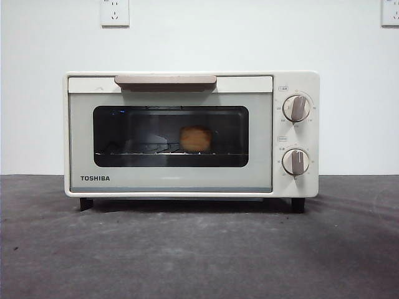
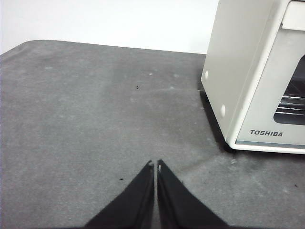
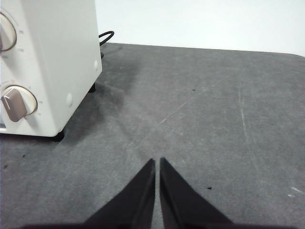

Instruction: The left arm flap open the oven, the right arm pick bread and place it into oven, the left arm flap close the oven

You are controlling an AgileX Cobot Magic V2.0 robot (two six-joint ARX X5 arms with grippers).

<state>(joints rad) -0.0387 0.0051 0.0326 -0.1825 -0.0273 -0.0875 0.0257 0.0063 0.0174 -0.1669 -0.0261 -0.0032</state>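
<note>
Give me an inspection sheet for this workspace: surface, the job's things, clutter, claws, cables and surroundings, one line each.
Surface: dark grey table, scuffed, with pale scratches and small specks.
Job's things: oven stands upright with its door shut; bread sits on the wire rack inside, seen through the window.
Clutter: nothing seen.
Claws: left claw shut, over bare table off one side of the oven; right claw shut, over bare table off the knob side; neither holds anything.
Cables: black cable curls behind the oven.
Surroundings: white wall with two wall sockets.
</note>
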